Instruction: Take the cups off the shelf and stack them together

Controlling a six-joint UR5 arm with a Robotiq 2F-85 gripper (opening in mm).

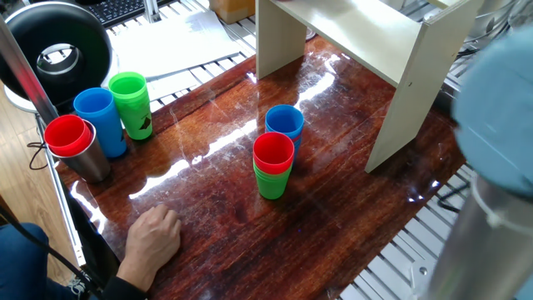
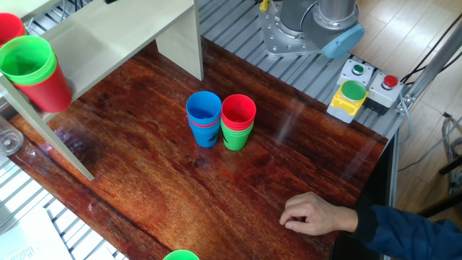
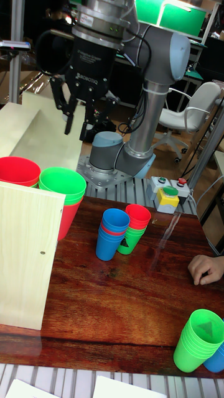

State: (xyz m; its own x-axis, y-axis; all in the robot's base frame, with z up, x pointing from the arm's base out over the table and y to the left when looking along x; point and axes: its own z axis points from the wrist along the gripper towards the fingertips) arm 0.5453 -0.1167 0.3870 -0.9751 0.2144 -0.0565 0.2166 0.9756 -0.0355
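The cream shelf (image 1: 350, 33) (image 2: 108, 36) (image 3: 25, 249) carries a green cup nested in a red cup (image 2: 29, 61) (image 3: 62, 189) and another red cup (image 2: 7, 25) (image 3: 18, 171) at its edge. On the table stand a blue stack of cups (image 1: 284, 125) (image 2: 204, 115) (image 3: 114, 231) and, touching it, a red cup on green cups (image 1: 273, 162) (image 2: 238, 121) (image 3: 135, 225). My gripper (image 3: 76, 121) hangs open high above the shelf top, holding nothing. Both fixed views leave the gripper out of the picture.
A person's hand (image 1: 154, 237) (image 2: 314, 213) (image 3: 208, 268) rests on the table edge. More green (image 1: 129, 100), blue (image 1: 98, 117) and red cups with a grey metal tumbler (image 1: 87, 158) stand at a table corner. A button box (image 2: 354, 94) sits beside the arm's base (image 2: 303, 32).
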